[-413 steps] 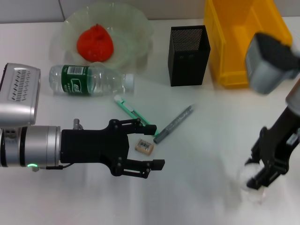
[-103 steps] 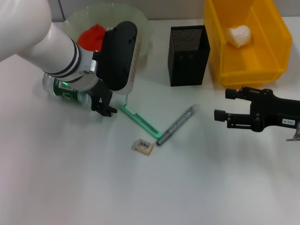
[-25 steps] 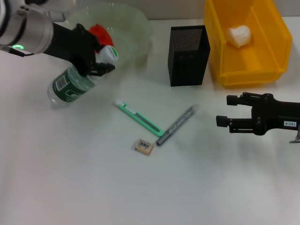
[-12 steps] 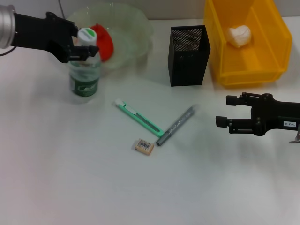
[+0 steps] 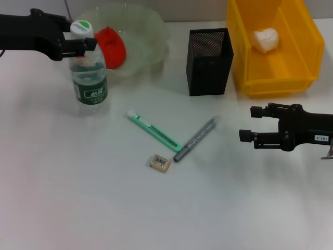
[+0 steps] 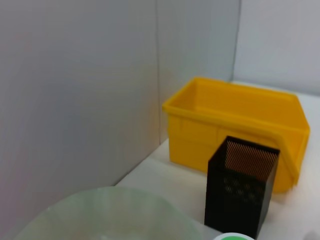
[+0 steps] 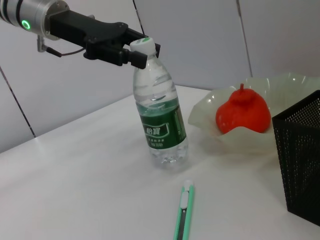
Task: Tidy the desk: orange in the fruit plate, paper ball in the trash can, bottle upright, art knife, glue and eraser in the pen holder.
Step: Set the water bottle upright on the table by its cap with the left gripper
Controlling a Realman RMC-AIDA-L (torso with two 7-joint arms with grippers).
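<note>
The clear bottle [image 5: 89, 78] with a green label is held nearly upright just left of the fruit plate [image 5: 151, 26]. My left gripper [image 5: 78, 44] is shut on its neck under the green-topped cap; the right wrist view shows the same grip [image 7: 142, 50] on the bottle [image 7: 160, 120]. The orange [image 5: 110, 47] lies in the plate. A paper ball [image 5: 265, 39] rests in the yellow bin [image 5: 291, 78]. The green art knife [image 5: 155, 130], grey glue stick [image 5: 195, 139] and eraser [image 5: 160, 162] lie mid-table. My right gripper [image 5: 250, 124] hovers open to their right.
The black mesh pen holder [image 5: 209, 61] stands between the plate and the yellow bin, behind the loose items. From the left wrist view I see the pen holder [image 6: 240, 190], the bin [image 6: 235, 125] and a wall close behind the table's back edge.
My left gripper has swung the bottle from lying on its side to nearly upright and shifted it slightly. The right arm has moved and opened its gripper.
</note>
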